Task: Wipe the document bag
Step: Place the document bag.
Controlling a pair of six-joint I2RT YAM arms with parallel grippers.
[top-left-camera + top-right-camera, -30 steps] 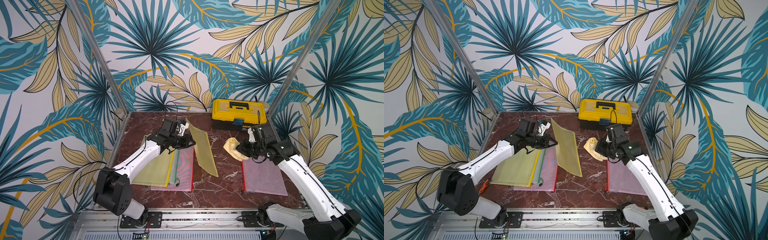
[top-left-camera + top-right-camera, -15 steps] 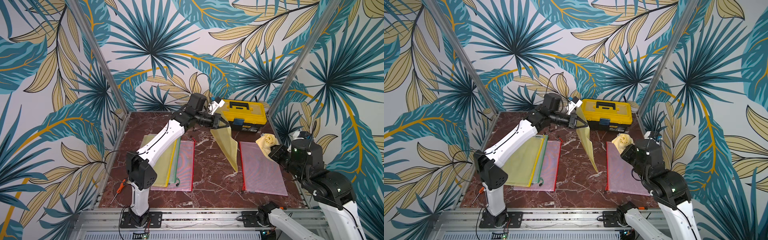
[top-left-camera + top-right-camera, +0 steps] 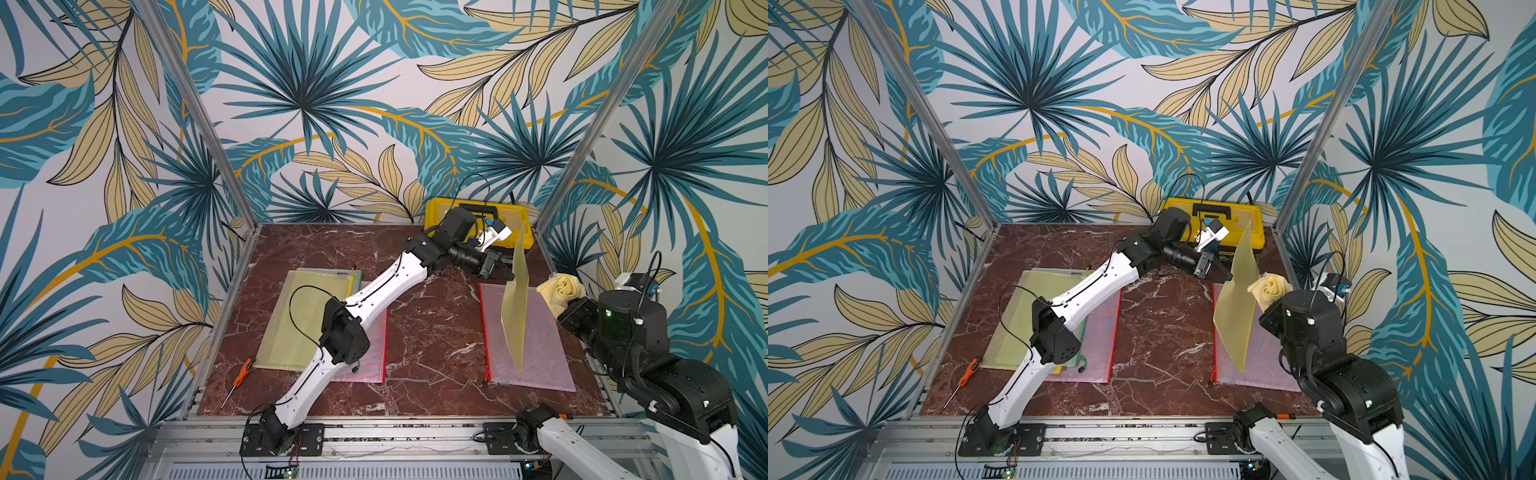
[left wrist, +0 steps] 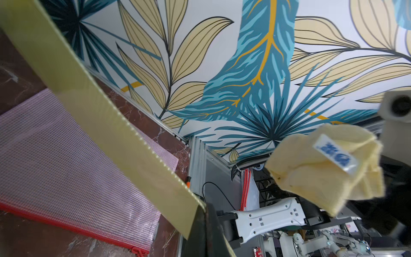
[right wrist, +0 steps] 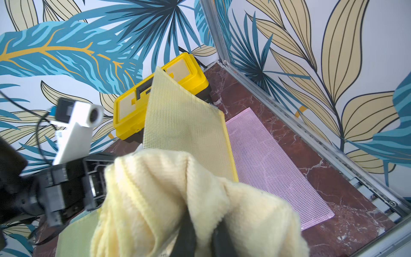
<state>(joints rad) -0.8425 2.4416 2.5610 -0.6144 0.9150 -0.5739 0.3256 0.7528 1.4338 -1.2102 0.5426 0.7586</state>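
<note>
Right wrist view shows our right gripper [image 5: 203, 242] squeezed shut on the yellow cloth [image 5: 166, 189]. Our left gripper [image 3: 508, 273] is shut too, pinching the yellow document bag [image 3: 514, 316] by one edge. The bag hangs upright over the pink bag [image 3: 540, 361], on the right side. If we push hard with the cloth, the floppy bag could bend away or slip out.

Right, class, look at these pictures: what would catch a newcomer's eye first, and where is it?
A yellow mesh document bag stands almost on edge in the air. It is pinched by the left gripper above a pink bag lying flat at the right of the marble table. Close beside it, the right gripper holds a bunched yellow cloth.
</note>
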